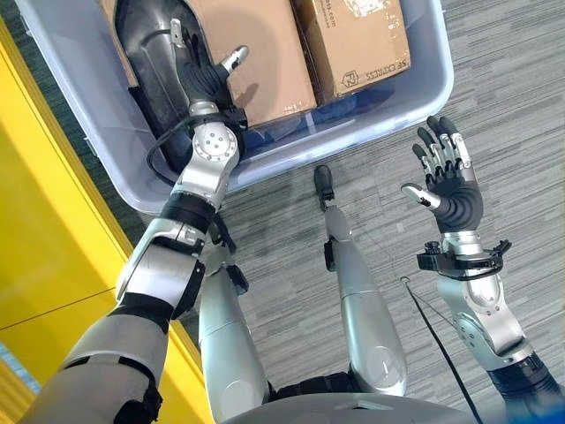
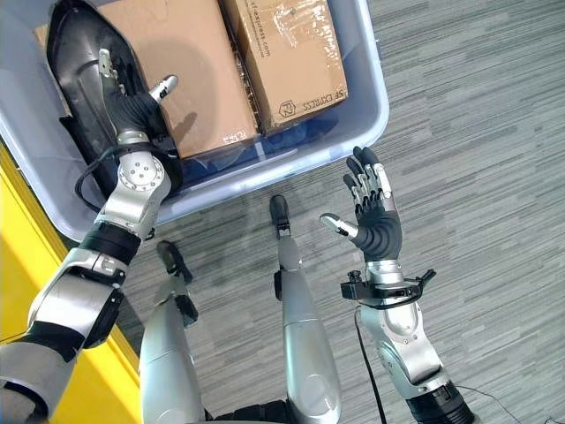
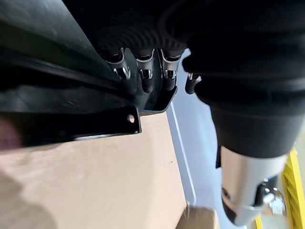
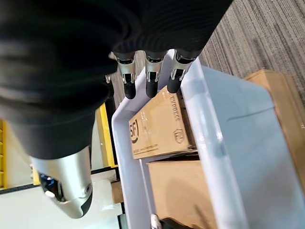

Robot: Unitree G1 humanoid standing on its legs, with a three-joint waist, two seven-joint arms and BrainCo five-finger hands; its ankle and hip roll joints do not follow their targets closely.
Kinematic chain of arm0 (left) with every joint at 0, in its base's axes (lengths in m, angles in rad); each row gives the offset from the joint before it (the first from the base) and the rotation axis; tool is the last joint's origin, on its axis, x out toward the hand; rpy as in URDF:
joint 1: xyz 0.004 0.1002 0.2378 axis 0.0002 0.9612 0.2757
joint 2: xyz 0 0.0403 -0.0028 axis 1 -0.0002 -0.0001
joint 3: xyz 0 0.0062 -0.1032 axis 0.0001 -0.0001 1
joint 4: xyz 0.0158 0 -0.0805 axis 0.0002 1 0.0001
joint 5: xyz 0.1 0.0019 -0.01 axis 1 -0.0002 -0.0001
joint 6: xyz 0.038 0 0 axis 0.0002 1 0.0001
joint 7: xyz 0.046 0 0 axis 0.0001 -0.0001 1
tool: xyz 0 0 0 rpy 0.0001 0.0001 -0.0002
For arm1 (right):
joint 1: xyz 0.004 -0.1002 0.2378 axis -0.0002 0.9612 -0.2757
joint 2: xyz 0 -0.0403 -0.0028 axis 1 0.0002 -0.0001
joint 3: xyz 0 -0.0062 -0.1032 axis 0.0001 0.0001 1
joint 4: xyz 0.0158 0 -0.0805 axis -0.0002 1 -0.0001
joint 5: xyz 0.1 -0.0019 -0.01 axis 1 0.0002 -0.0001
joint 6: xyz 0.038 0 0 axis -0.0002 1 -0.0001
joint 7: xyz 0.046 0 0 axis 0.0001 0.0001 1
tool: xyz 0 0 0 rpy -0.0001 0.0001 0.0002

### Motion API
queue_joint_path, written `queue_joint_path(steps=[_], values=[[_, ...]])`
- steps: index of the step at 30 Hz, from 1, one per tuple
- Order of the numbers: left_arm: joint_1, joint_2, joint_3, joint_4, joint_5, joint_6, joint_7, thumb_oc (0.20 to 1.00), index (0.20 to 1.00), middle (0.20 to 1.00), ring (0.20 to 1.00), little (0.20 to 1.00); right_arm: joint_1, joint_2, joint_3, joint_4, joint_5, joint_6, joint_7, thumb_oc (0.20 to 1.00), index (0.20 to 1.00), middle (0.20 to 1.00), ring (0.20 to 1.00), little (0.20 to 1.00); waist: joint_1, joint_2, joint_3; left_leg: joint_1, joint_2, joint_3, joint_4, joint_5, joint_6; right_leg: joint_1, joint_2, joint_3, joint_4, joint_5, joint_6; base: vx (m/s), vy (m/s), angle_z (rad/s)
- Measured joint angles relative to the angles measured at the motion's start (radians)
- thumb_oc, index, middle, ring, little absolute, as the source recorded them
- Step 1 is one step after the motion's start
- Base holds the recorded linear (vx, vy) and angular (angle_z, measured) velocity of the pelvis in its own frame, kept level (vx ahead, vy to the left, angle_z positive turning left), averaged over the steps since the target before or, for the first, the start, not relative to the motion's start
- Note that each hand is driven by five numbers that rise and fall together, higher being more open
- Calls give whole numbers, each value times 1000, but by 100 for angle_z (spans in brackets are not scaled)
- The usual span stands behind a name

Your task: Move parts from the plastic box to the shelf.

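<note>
We are at the pick-up: our left hand [image 1: 201, 78] holds its fingers spread over the black part [image 2: 75, 62] lying in the plastic box [image 1: 424, 84] on top of a cardboard box [image 2: 291, 53], our right hand [image 2: 375, 216] waits spread outside, and lifting needs a firm grip.

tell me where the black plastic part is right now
The black plastic part lies inside the plastic box, at its left end on top of the large cardboard box, with the left hand on it.
</note>
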Motion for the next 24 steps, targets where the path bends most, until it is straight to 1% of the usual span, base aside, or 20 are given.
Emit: queue_joint_path(steps=[2, 4, 5, 6, 7, 8, 9, 10, 11, 13, 14, 16, 17, 19, 20, 23, 24], values=[[-55, 16, 3, 47, -52, -1, 0, 1000, 1000, 1000, 1000, 1000, 0, -16, 4, -17, 8, 0, 2, 1000, 1000, 1000, 1000, 1000, -9, -7, 0, -43, 0, -14, 47, -16, 7, -31, -3, -1, 23, -5, 4, -2, 8, -4], [-70, 41, 18, 52, -91, -5, -3, 1000, 1000, 1000, 1000, 1000, 2, -16, 7, -21, 20, 0, 4, 1000, 1000, 1000, 1000, 1000, -13, -22, 1, -67, 0, -10, 76, -25, 13, -48, -11, -3, 18, -8, 8, -6, 17, -12], [-93, 44, 31, 87, -98, -17, -4, 1000, 1000, 1000, 1000, 1000, 2, -19, 7, -27, 30, 0, 4, 1000, 1000, 1000, 1000, 1000, -14, -22, 0, -86, 0, -12, 101, -36, 20, -59, -14, -3, 21, -13, 15, -9, 8, -14], [-120, 58, 32, 109, -108, -19, -6, 1000, 1000, 1000, 1000, 1000, -4, -17, 7, -29, 37, 0, 4, 1000, 1000, 1000, 1000, 1000, -15, -23, 1, -99, 1, -10, 106, -44, 24, -66, -17, -6, 10, -35, 50, -12, 10, -21], [-135, 67, 32, 112, -125, -19, -9, 1000, 1000, 1000, 1000, 1000, -4, -18, 6, -29, 38, 0, 4, 1000, 1000, 1000, 1000, 1000, -10, -22, 1, -107, 14, -7, 96, -45, 30, -75, -16, -13, 14, -67, 90, -8, 19, -23], [-156, 72, 24, 128, -126, -19, -10, 1000, 1000, 1000, 1000, 1000, 4, -17, 7, -31, 38, 0, 6, 1000, 1000, 1000, 1000, 1000, -13, -24, 0, -121, 21, 4, 109, -44, 28, -115, -15, -27, 121, -83, 63, -7, 23, 4], [-168, 69, -2, 129, -125, -16, -16, 1000, 1000, 1000, 1000, 1000, 22, -15, 6, -35, 39, 1, 8, 1000, 1000, 1000, 1000, 1000, -18, -42, -2, -129, 0, 0, 123, -44, 28, -119, -31, -20, 142, -67, 24, -11, 34, 8], [-182, 68, -19, 124, -121, -16, -21, 1000, 1000, 1000, 1000, 1000, 23, -14, 6, -37, 39, 2, 10, 1000, 1000, 1000, 1000, 1000, -10, -49, -3, -131, 0, 3, 127, -44, 30, -119, -29, -18, 129, -62, 24, -9, 22, 11], [-185, 65, -43, 120, -111, -17, -22, 1000, 1000, 1000, 1000, 1000, 23, -14, 4, -40, 39, 2, 13, 1000, 1000, 1000, 1000, 1000, -9, -49, -3, -133, -1, 5, 131, -45, 35, -115, -27, -17, 120, -57, 23, -8, 23, -10], [-191, 57, -90, 119, -68, -10, -32, 1000, 1000, 1000, 1000, 1000, 24, -14, 2, -42, 40, 2, 22, 1000, 1000, 1000, 1000, 1000, -12, -49, -3, -133, -2, 6, 136, -53, 40, -108, -32, -14, 112, -56, 23, 0, 0, 0], [-194, 40, -109, 114, -25, -4, -41, 1000, 1000, 1000, 1000, 1000, 24, -14, 2, -45, 42, 3, 28, 1000, 1000, 1000, 1000, 1000, -14, -49, -3, -133, -2, 8, 143, -59, 43, -100, -34, -14, 104, -51, 29, 0, 0, 0], [-192, -2, -157, 91, 45, 23, -44, 1000, 1000, 1000, 1000, 1000, 24, -12, -1, -54, 45, 4, 36, 1000, 1000, 1000, 1000, 1000, -11, -50, -4, -133, -11, 8, 156, -68, 43, -91, -38, -13, 94, -43, 26, 0, 0, 0], [-191, -25, -184, 82, 73, 34, -44, 1000, 1000, 1000, 1000, 1000, 24, -5, -4, -56, 47, 4, 40, 1000, 1000, 1000, 1000, 1000, -11, -50, -4, -133, -16, 9, 157, -71, 46, -91, -43, -11, 92, -43, 27, 0, 0, 0], [-182, -64, -257, 51, 160, 78, -55, 1000, 1000, 1000, 1000, 1000, 23, -7, -6, -58, 48, 6, 48, 1000, 1000, 1000, 1000, 1000, -12, -50, -4, -133, -25, 15, 161, -79, 52, -90, -53, -11, 90, -41, 32, 0, 0, 0], [-166, -74, -281, 35, 193, 86, -65, 1000, 1000, 1000, 1000, 1000, 23, -7, -6, -59, 48, 6, 48, 1000, 1000, 1000, 1000, 1000, -14, -51, -5, -134, -25, 16, 167, -86, 54, -89, -54, -9, 91, -39, 35, 7, 16, -4], [-108, -98, -291, -43, 271, 120, -100, 1000, 1000, 1000, 1000, 1000, 24, 7, -29, -59, 48, 6, 48, 1000, 1000, 1000, 1000, 1000, -12, -52, -5, -131, -27, 22, 167, -92, 56, -89, -58, -5, 91, -41, 37, 2, 7, -1], [-92, -101, -305, -59, 298, 119, -120, 1000, 1000, 1000, 1000, 1000, 23, 8, -33, -59, 48, 7, 48, 1000, 1000, 1000, 1000, 1000, -12, -52, -6, -131, -27, 22, 167, -93, 56, -89, -57, -5, 91, -41, 37, 0, 0, 0]])
